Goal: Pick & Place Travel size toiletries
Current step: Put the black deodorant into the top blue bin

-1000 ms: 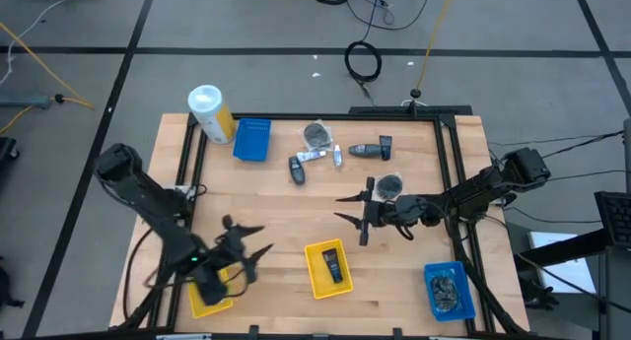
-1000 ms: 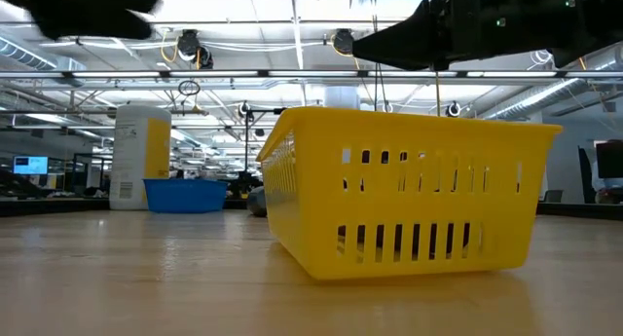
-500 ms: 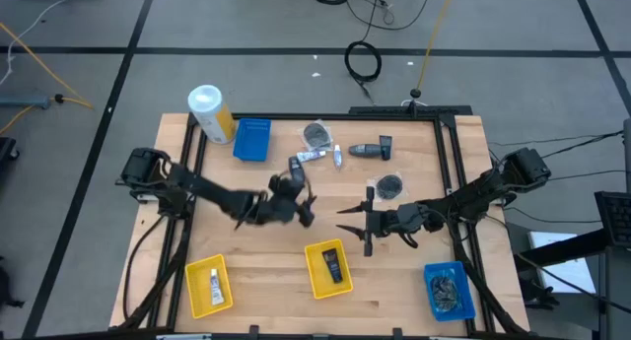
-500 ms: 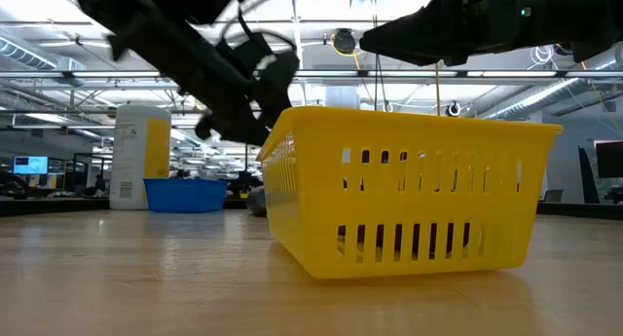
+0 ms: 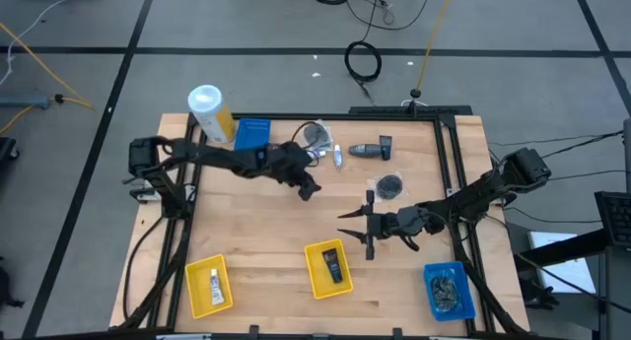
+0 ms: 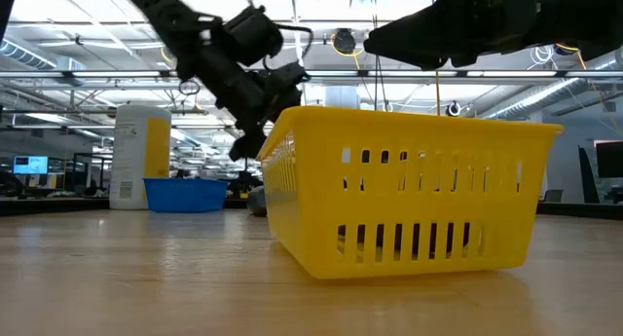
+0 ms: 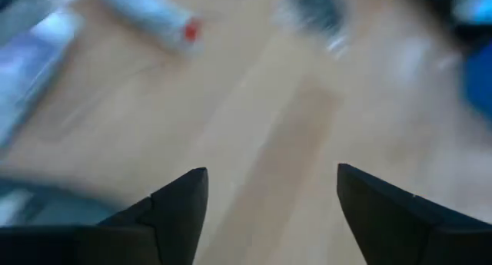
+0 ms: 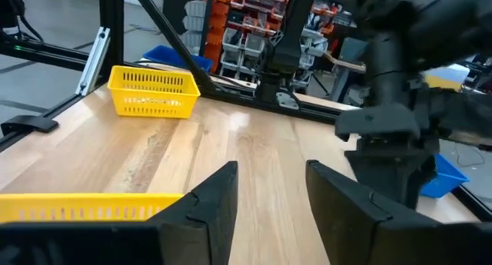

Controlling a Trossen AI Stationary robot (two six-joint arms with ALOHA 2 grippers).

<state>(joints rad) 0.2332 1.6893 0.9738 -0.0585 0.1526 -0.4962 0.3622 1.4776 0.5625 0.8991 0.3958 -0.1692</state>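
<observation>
In the high view several toiletries lie flat at the table's far middle: a clear-wrapped packet (image 5: 316, 134), a thin white tube (image 5: 337, 155), two small dark bottles (image 5: 370, 150) and a grey packet (image 5: 390, 187). My left gripper (image 5: 308, 185) hovers open just left of them. Its wrist view is blurred and shows a red-capped white tube (image 7: 150, 11) beyond the open fingers (image 7: 269, 190). My right gripper (image 5: 352, 229) hangs open over bare wood between the grey packet and the middle yellow tray (image 5: 328, 268), which holds a dark bottle.
A yellow tray (image 5: 209, 284) at the near left holds a white tube. A blue tray (image 5: 449, 289) at the near right holds grey packets. Another blue tray (image 5: 251, 139) and the white-and-yellow canister (image 5: 210, 113) stand at the far left. A black frame rims the table.
My left gripper has swung from over the near-left yellow tray up and across toward the far edge, ending beside the toiletries at the far middle. A white tube now shows in that tray. My right gripper has drifted a little toward the near edge.
</observation>
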